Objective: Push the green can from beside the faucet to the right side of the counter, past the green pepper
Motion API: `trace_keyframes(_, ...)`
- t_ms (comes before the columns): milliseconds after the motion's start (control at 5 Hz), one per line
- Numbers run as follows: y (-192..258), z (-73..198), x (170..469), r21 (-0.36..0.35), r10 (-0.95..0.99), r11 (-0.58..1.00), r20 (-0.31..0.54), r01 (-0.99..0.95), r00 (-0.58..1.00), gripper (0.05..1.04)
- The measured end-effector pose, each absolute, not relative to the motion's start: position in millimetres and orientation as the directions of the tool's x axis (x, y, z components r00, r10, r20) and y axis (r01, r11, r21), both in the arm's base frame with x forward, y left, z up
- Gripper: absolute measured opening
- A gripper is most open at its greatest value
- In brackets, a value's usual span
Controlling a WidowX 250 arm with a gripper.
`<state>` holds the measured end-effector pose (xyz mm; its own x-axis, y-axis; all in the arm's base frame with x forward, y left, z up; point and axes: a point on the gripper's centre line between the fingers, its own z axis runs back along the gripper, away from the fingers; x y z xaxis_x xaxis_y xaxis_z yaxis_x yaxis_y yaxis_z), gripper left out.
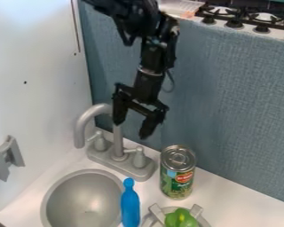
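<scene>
Camera view, nearest first: a green thing [181, 218] sits in a grey dish [196, 211], whose rim would keep it from rolling. Beside it, a blue bottle [130, 205] overlaps the edge of the sink [79, 199]; whether it leans there is hard to tell. The can [177, 173] is upright on the counter [239, 199], steady on its flat base. Behind the sink, the faucet [117, 148] is placed so its spout can serve the basin. Near it hangs the end effector [132, 128], fingers spread, gripping nothing.
</scene>
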<state>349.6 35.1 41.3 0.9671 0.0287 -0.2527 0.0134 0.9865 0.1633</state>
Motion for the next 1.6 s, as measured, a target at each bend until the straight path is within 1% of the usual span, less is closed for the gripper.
trace_keyframes(200,40.0,25.6,357.9,0.174,-0.030,0.982,-0.244,0.074,0.969,1.002)
trace_keyframes(400,42.6,4.4,366.9,0.192,-0.025,0.978,-0.265,0.078,0.964,1.002)
trace_keyframes(600,44.0,0.3,371.1,0.201,-0.016,0.977,-0.235,0.065,0.972,1.002)
trace_keyframes(800,43.0,-14.1,366.5,0.192,-0.024,0.979,-0.212,0.066,0.977,1.002)
trace_keyframes(1000,46.8,-14.8,372.0,0.214,0.022,0.977,-0.167,0.014,0.986,1.002)
trace_keyframes(1200,54.8,-16.7,378.4,0.213,0.065,0.976,-0.111,-0.040,0.992,1.002)
trace_keyframes(1600,48.7,-23.2,390.9,0.164,0.093,0.983,-0.019,-0.089,0.995,1.002)
